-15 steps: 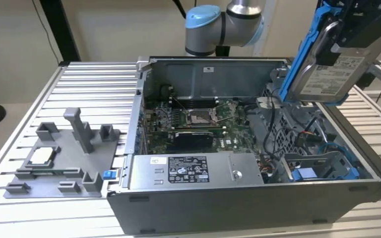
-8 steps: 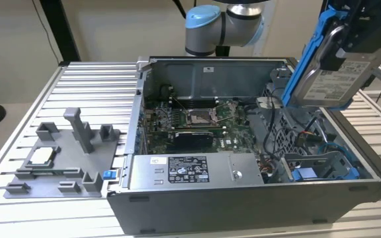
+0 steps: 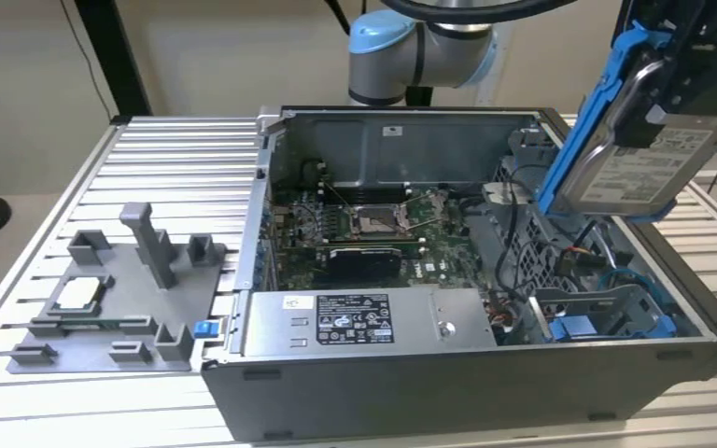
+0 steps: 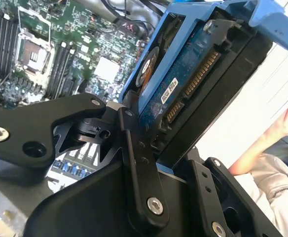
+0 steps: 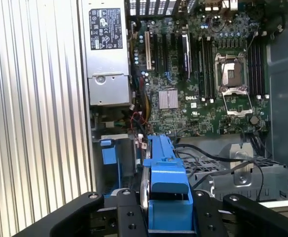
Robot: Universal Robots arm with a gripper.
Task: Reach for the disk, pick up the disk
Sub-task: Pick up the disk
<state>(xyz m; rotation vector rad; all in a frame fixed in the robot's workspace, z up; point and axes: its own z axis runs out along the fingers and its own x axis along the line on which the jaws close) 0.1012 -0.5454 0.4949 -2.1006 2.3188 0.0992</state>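
Note:
The disk [image 3: 639,173], a silver drive with a white label in a blue plastic frame, hangs tilted in the air above the open computer case [image 3: 458,392], at the exterior view's right. My gripper [image 3: 660,98] is shut on it from above. In the second wrist view the disk [image 4: 183,84] shows its blue circuit board and gold connector, with the gripper [image 4: 176,140] clamping it between black fingers [image 4: 134,148]. In the first wrist view the disk [image 5: 166,177] stands edge-on in the gripper [image 5: 166,215], above the case's drive bay.
Inside the case lie the motherboard [image 3: 358,224], a grey power-supply box [image 3: 358,322] and a blue drive cage [image 3: 608,317]. A grey fixture [image 3: 122,299] with a small white chip [image 3: 78,291] sits on the slatted table at the exterior view's left. A person's arm [image 4: 277,163] is nearby.

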